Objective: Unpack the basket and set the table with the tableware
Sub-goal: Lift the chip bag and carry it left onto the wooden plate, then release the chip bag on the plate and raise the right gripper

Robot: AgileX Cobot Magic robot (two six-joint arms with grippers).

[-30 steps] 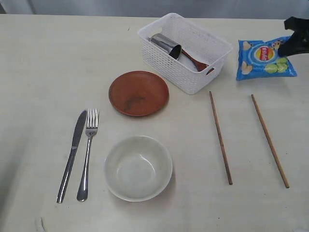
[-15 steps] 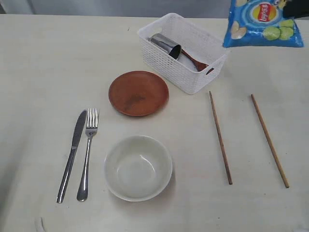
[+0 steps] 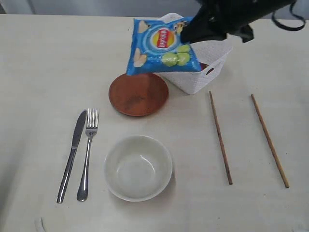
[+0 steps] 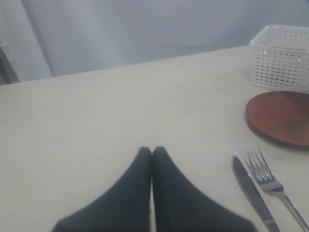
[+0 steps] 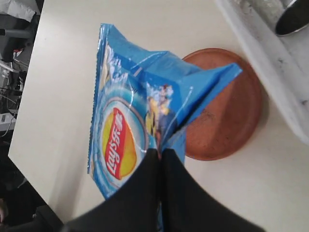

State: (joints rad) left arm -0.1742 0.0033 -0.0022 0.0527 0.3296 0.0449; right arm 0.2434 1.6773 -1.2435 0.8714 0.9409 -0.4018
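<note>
While the right gripper (image 3: 188, 33) is pinching an edge of the blue chip bag (image 3: 161, 46) between its jaws, which are pressing tightly on the foil, the bag is hanging in the air above the far rim of the plate (image 3: 138, 99) and is not touching it. In the right wrist view, the fingers are closing on a fold of the bag (image 5: 130, 130), and the plate (image 5: 227, 121) is showing directly under it.

The basket (image 3: 190, 79) is standing just behind the plate, a little to its right, and the arm and the bag are covering a big part of it. A steel cup (image 5: 289, 17) is lying inside it. The bowl (image 3: 138, 167) is sitting in front of the plate, near it but apart. The knife (image 3: 72, 154) and the fork (image 3: 87, 154) are lying side by side to the front-left of the plate. The two chopsticks (image 3: 220, 137) (image 3: 270, 140) are lying to the right of the plate, apart from each other, the second one well away from it.

The left gripper (image 4: 152, 152) is staying well above the bare table (image 4: 96, 111), apart from the plate (image 4: 280, 118), and its jaws are pressing together with nothing between them.
</note>
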